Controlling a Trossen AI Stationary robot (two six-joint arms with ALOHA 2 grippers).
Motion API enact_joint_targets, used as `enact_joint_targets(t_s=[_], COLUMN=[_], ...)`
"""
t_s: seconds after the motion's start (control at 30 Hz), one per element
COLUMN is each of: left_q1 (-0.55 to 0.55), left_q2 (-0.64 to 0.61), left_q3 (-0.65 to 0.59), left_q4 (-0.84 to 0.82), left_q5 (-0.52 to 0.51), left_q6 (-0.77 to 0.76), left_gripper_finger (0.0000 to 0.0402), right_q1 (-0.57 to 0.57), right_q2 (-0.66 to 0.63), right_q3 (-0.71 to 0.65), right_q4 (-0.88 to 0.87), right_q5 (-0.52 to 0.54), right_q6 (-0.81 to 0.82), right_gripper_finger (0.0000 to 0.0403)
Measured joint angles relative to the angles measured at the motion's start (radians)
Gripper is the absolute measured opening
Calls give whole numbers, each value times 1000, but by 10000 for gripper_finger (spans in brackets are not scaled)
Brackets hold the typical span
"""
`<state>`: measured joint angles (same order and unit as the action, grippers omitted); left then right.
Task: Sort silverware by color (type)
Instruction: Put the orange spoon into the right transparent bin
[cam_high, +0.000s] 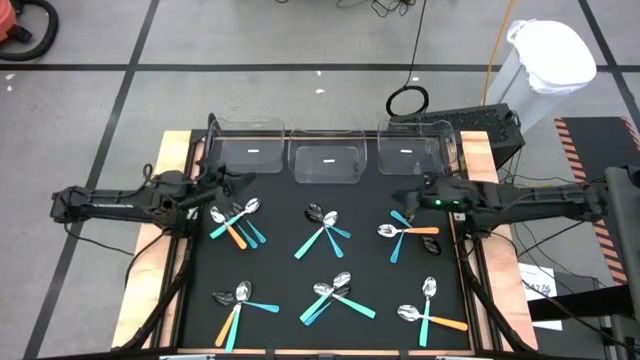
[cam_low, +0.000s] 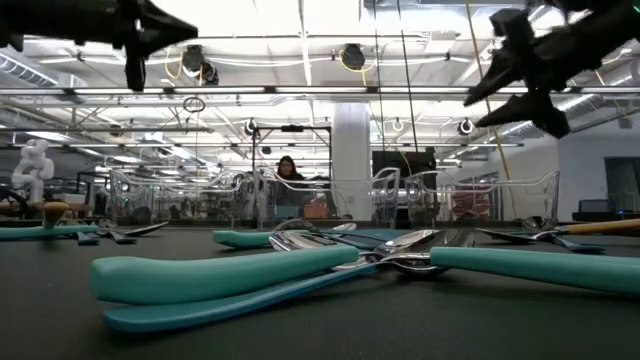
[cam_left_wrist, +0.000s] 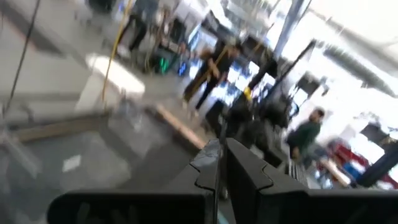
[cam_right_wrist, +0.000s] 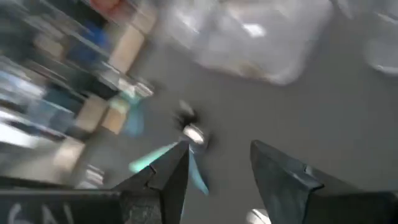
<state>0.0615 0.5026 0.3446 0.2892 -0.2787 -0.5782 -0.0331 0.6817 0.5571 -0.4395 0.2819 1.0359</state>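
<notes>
The silverware lies in six small heaps on the black mat (cam_high: 290, 270): spoons with shiny heads and teal, light blue or orange handles, for instance at the far left (cam_high: 235, 222), the far middle (cam_high: 322, 232) and the far right (cam_high: 405, 235). My left gripper (cam_high: 238, 184) hangs shut in the air above the mat's far left corner, its fingers pressed together (cam_left_wrist: 221, 171). My right gripper (cam_high: 405, 198) hangs open above the far right heap, its fingers apart (cam_right_wrist: 217, 168) with nothing between them. A teal-handled spoon (cam_right_wrist: 186, 134) shows off to its left, in the far middle heap.
Three clear plastic bins (cam_high: 248, 150) (cam_high: 325, 158) (cam_high: 408, 150) stand in a row along the mat's far edge. Wooden table borders (cam_high: 170, 170) flank the mat. A white-lined waste bin (cam_high: 545, 60) stands beyond the far right corner. People show in the room behind (cam_left_wrist: 305, 134).
</notes>
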Motion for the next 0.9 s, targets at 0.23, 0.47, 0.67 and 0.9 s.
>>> enact_joint_targets(t_s=[0.23, 0.47, 0.67, 0.9], left_q1=[0, 0, 0, 0], left_q2=[1, 15, 14, 16], left_q3=[1, 1, 1, 1], left_q4=[60, 1, -41, -103], left_q5=[-67, -108, -103, -97], left_q6=[148, 172, 166, 166], left_gripper_finger=[27, 27, 27, 27], right_q1=[0, 53, 88, 94], right_q2=[321, 508, 628, 727], right_q3=[326, 341, 336, 335], right_q4=[-601, -621, -605, -634], right_q5=[-57, -241, -260, -258], right_q6=[-24, -282, -432, -574], right_gripper_finger=[166, 166, 166, 166])
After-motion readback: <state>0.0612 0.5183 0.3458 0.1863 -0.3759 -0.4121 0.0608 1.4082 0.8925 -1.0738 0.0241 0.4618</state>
